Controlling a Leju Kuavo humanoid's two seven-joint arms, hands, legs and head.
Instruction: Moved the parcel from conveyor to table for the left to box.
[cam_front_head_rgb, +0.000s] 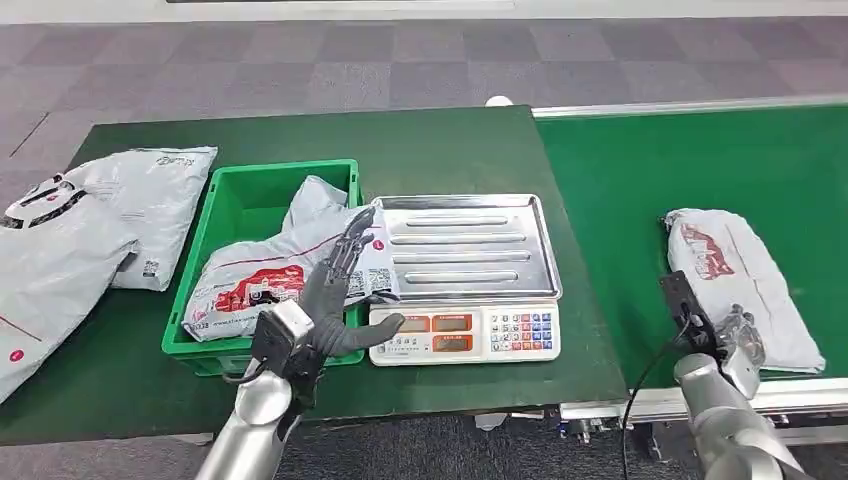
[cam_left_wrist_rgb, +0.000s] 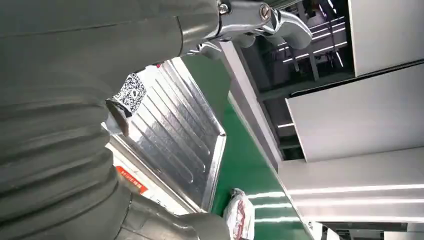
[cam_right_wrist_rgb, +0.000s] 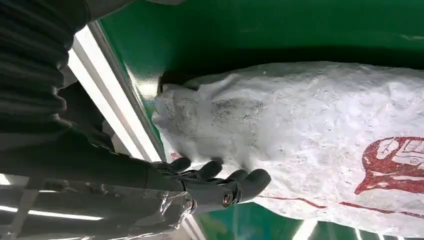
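A white parcel with red print (cam_front_head_rgb: 745, 280) lies on the green conveyor (cam_front_head_rgb: 700, 160) at the right. My right hand (cam_front_head_rgb: 738, 338) is at the parcel's near end. In the right wrist view its dark fingers (cam_right_wrist_rgb: 220, 182) lie slightly curled along the edge of the parcel (cam_right_wrist_rgb: 310, 125), and nothing is gripped. My left hand (cam_front_head_rgb: 335, 290) hovers with fingers spread over the near right corner of the green box (cam_front_head_rgb: 235, 205). That box holds another white parcel (cam_front_head_rgb: 265, 275). The left wrist view shows the conveyor parcel (cam_left_wrist_rgb: 240, 212) far off.
A scale with a ribbed steel tray (cam_front_head_rgb: 465, 245) and keypad (cam_front_head_rgb: 465, 333) stands between box and conveyor on the green table (cam_front_head_rgb: 450, 140). The same tray (cam_left_wrist_rgb: 185, 135) fills the middle of the left wrist view. Grey parcels (cam_front_head_rgb: 100, 220) are piled at the table's left.
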